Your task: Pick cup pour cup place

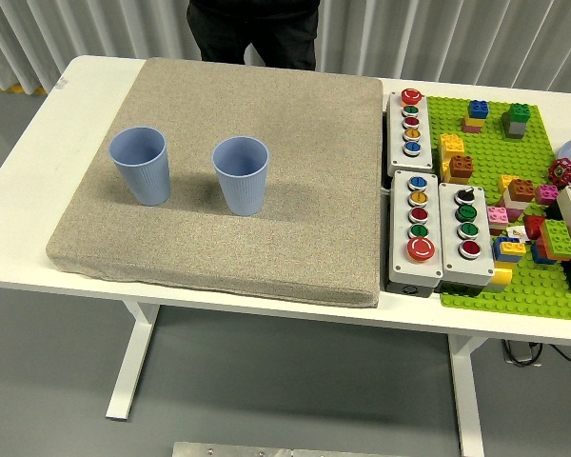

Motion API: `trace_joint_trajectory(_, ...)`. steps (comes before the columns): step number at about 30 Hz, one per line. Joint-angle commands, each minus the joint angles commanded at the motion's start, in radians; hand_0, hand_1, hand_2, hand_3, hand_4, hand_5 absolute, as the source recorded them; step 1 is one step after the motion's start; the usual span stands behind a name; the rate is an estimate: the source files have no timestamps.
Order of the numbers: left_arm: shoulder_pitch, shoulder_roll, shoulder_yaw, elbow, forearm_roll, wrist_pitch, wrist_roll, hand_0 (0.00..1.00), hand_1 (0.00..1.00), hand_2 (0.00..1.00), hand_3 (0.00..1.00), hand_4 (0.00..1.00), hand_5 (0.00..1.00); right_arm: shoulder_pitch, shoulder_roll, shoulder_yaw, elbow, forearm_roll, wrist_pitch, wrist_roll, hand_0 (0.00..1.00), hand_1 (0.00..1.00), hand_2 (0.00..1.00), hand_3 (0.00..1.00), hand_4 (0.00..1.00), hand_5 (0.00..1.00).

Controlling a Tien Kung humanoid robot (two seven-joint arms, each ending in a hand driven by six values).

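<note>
Two blue cups upright on grey mat (266,248), left-centre frame: left cup (141,165), right cup (241,174), apart, side by side. Only a tip of the left hand visible at left edge; state and nearer arm cannot be told. Person at top edge.

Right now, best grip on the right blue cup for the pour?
Wrap the ribbed side wall of the right blue cup around mid-height, coming from its right. It stands upright, mouth open, on the grey mat, clear there; the left blue cup stands on its other side.

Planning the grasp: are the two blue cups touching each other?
Apart. The head view shows bare mat between the left cup and the right cup.
</note>
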Motion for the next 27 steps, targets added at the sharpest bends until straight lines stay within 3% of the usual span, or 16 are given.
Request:
trace_joint_trajectory(3, -0.002, 0.000, 0.001, 0.004, 0.059, 0.007, -0.006, 0.817, 0.775, 0.818, 0.818, 0.935, 0.803, 0.000, 0.000, -0.003, 0.000, 0.006, 0.000, 0.002, 0.722, 0.710, 0.749, 0.712, 0.364, 0.288)
trace_joint_trajectory(4, -0.003, -0.001, 0.001, 0.006, 0.104, 0.010, -0.010, 0.858, 0.837, 0.950, 0.998, 0.980, 0.563, 0.000, 0.000, -0.005, 0.000, 0.010, -0.001, 0.002, 0.722, 0.709, 0.749, 0.712, 0.364, 0.289)
trace_joint_trajectory(9, 0.007, -0.004, -0.005, 0.028, 0.310, -0.118, 0.028, 0.858, 0.837, 0.950, 0.998, 0.980, 0.563, 0.003, -0.001, -0.006, 0.000, 0.009, 0.001, 0.003, 0.722, 0.709, 0.749, 0.712, 0.364, 0.289)
trace_joint_trajectory(10, 0.009, -0.004, -0.004, 0.029, 0.317, -0.131, 0.030, 0.913, 0.903, 0.998, 0.998, 0.984, 0.405, 0.003, -0.001, -0.006, 0.000, 0.009, 0.001, 0.003, 0.722, 0.708, 0.748, 0.712, 0.362, 0.291)
trace_joint_trajectory(15, 0.042, 0.005, 0.000, 0.040, 0.344, -0.207, 0.046, 0.913, 0.903, 0.998, 0.998, 0.984, 0.405, 0.005, -0.002, 0.001, 0.000, -0.006, 0.003, 0.001, 0.722, 0.708, 0.748, 0.712, 0.362, 0.291)
trace_joint_trajectory(16, 0.060, 0.011, 0.005, 0.043, 0.348, -0.214, 0.047, 0.932, 0.922, 0.998, 0.998, 0.976, 0.337, 0.006, -0.002, 0.002, 0.000, -0.008, 0.003, 0.002, 0.722, 0.706, 0.748, 0.712, 0.359, 0.292)
trace_joint_trajectory(27, 0.115, 0.019, 0.049, 0.068, 0.357, -0.192, 0.033, 0.937, 0.930, 0.998, 0.998, 0.977, 0.332, 0.011, -0.002, 0.003, 0.000, -0.011, 0.005, 0.002, 0.722, 0.705, 0.748, 0.712, 0.355, 0.294)
